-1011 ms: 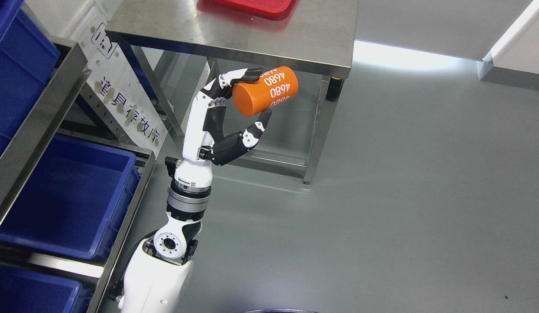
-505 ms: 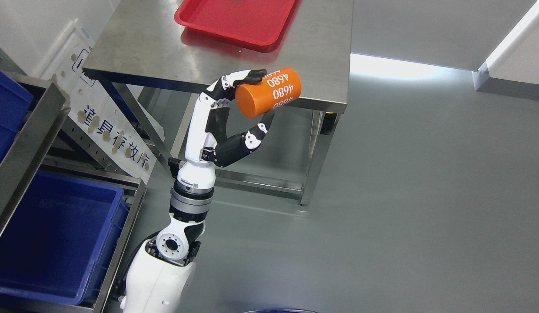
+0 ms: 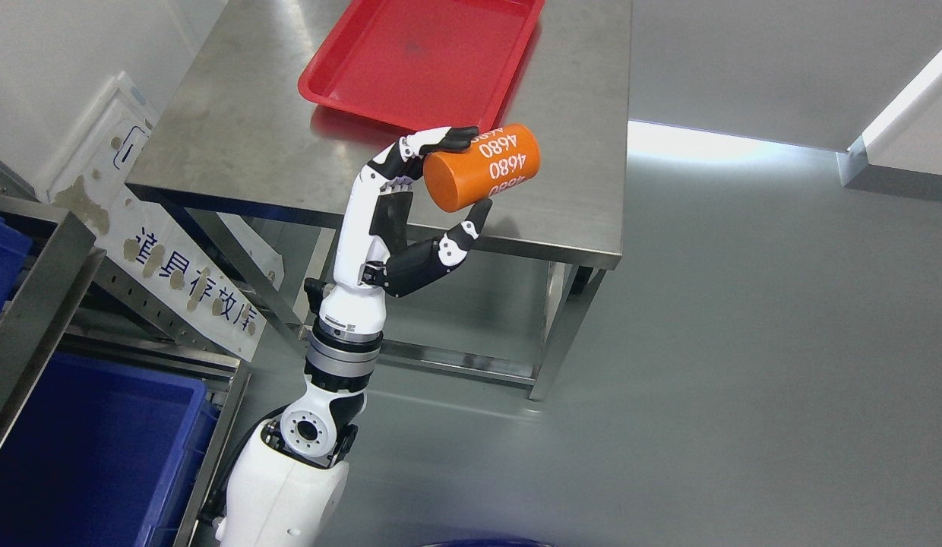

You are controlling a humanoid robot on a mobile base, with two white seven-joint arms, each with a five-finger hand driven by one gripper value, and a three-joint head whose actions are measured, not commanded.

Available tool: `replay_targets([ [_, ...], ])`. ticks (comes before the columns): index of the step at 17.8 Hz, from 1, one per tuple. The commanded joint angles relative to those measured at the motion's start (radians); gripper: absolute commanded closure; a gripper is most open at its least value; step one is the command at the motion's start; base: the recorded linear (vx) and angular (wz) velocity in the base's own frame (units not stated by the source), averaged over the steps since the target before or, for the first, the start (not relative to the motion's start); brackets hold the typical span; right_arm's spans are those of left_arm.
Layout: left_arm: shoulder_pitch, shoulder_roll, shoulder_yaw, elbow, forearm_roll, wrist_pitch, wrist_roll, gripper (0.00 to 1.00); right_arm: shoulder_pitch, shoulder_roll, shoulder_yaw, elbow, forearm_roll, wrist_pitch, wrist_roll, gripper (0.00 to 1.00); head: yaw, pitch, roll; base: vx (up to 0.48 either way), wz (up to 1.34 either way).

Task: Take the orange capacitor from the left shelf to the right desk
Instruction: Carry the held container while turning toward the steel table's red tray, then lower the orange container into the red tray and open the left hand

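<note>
Just beyond the fingertips lies a red tray (image 3: pixel 410 72) on the steel desk (image 3: pixel 228 144), with nothing in it that can be seen; down and to the left of the hand, a blue bin (image 3: pixel 83 456) sits in the shelf (image 3: pixel 30 311), and what shows of its inside holds nothing. The left hand (image 3: pixel 410 205) grasps the orange capacitor (image 3: pixel 482 167): the fingers (image 3: pixel 433 140) curl over its upper side and the thumb (image 3: pixel 459 235) presses up against its lower edge, so the cylinder is pinched between them above the near edge of the desk, clear of the surface. Compared with half a second ago the whole picture has shifted, so the camera has moved: more of the tray and desk top is in view and less of the shelf, while the grip on the capacitor looks unchanged. The capacitor's long axis is tilted, running from lower left to upper right; its flat round end faces down-left toward the palm, and the far end points up-right, away from the fingers. White "4680" print runs around its side.
</note>
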Motion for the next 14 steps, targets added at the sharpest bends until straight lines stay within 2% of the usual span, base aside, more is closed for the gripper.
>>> replay_targets([
  [1, -0.004, 0.017, -0.020, 0.000, 0.002, -0.006, -0.001, 0.89, 0.020, -0.017, -0.012, -0.017, 0.005, -0.001, -0.001, 0.00, 0.0000, 0.000, 0.000, 0.186, 0.03],
  [9, -0.038, 0.017, -0.023, 0.005, 0.014, 0.006, -0.001, 0.89, 0.020, -0.017, -0.012, -0.017, 0.005, -0.001, -0.001, 0.00, 0.0000, 0.000, 0.000, 0.172, 0.09],
  [14, -0.219, 0.017, -0.041, 0.054, 0.033, 0.147, -0.001, 0.89, 0.020, -0.017, -0.012, -0.017, 0.005, -0.001, -0.001, 0.00, 0.0000, 0.000, 0.000, 0.117, 0.05],
])
